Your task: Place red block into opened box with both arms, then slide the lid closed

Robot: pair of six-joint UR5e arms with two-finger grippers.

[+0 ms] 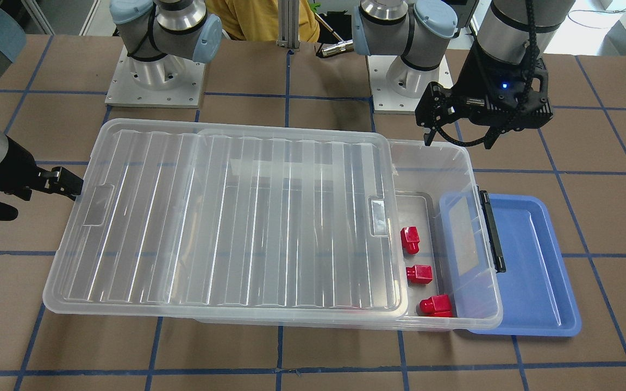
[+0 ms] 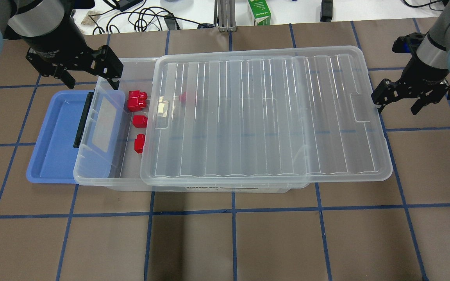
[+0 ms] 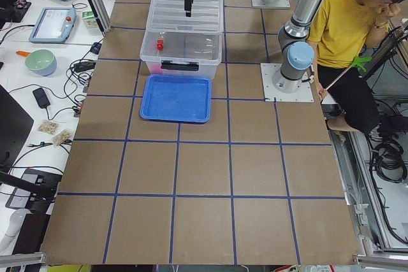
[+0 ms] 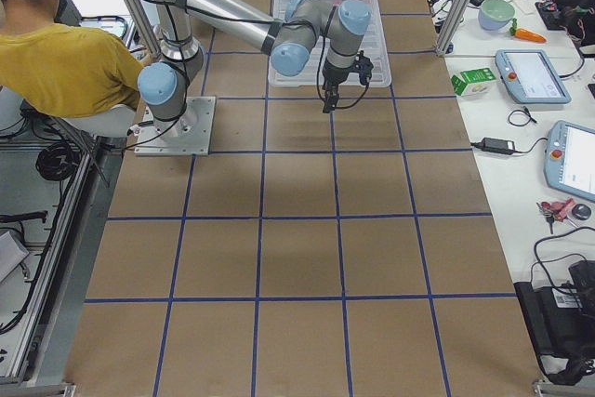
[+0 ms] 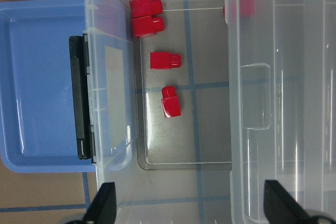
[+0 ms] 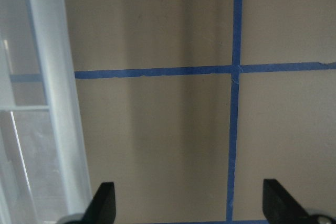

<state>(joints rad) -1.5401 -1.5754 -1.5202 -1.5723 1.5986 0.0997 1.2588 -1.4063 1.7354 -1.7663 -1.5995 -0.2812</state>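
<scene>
The see-through box lies along the table, with the ridged lid resting over most of it and overhanging its right end. The latch end stays uncovered, and there several red blocks lie on the box floor; one more shows faintly under the lid. My left gripper hovers open and empty above the far rim of that uncovered end. Open too, my right gripper sits just beyond the lid's overhanging short edge, and the right wrist view shows that edge beside one fingertip.
A flat blue tray lies against the box's latch end, partly beneath it. A green carton and cables sit beyond the far table edge. A person in a yellow shirt sits behind the arm bases.
</scene>
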